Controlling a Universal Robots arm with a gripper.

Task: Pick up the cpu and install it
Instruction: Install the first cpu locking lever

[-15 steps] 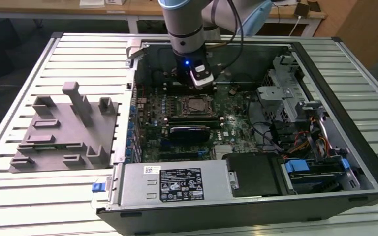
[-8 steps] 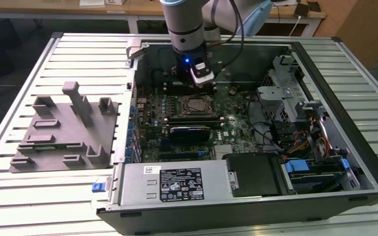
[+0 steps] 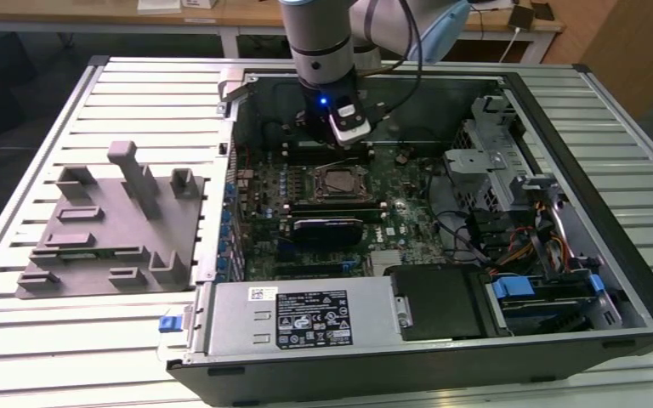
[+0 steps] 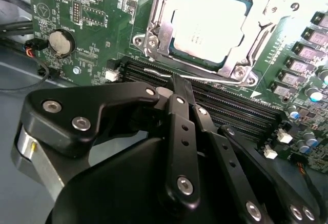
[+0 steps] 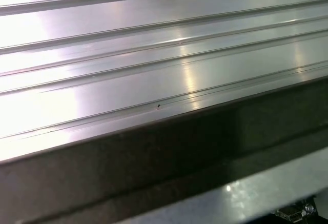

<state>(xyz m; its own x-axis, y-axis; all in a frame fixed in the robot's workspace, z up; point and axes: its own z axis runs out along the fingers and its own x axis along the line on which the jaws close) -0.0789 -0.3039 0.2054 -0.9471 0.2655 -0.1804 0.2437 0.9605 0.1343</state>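
Gripper [image 4: 177, 88] fingers closed together, holding nothing — beside socket | cpu [image 4: 215, 26] lies flat in socket, square.

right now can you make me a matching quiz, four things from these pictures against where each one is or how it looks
Things:
1. cpu
2. pincer
3. grey moulded fixture
4. coin battery

Places or states:
A. on the slatted table, at the exterior view's left of the computer case
B. round and silvery, on the green motherboard beside a red and black lead
C. lying in the socket, framed by the metal bracket
D. black fingers closed together, holding nothing, apart from the socket

Pairs: 1-C, 2-D, 3-A, 4-B
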